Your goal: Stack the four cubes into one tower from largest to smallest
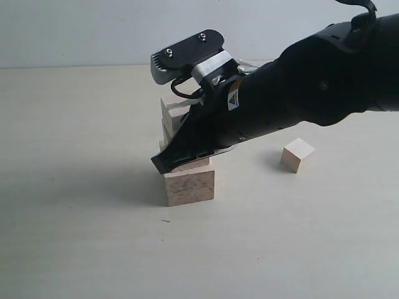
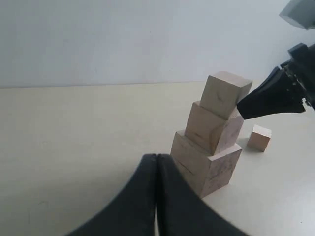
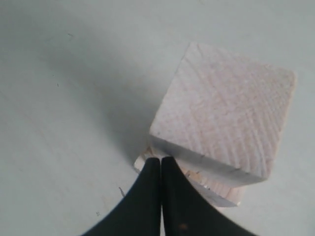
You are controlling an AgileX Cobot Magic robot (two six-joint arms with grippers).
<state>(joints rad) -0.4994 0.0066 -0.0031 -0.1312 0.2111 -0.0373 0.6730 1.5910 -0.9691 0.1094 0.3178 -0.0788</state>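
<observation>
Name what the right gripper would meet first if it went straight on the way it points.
Most likely the middle stacked cube: the shut right gripper points at its side. Whether they already touch is unclear.

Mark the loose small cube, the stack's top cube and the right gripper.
loose small cube [image 1: 299, 147]: exterior view, top face.
top cube [image 2: 218, 98]: left wrist view, broad side face.
right gripper [image 3: 160, 162]: right wrist view, where the shut fingertips meet.

Three stacked cubes [image 2: 209, 129], one loose cube [image 2: 259, 137], one left hand [image 2: 156, 158], one right hand [image 3: 161, 161]
</observation>
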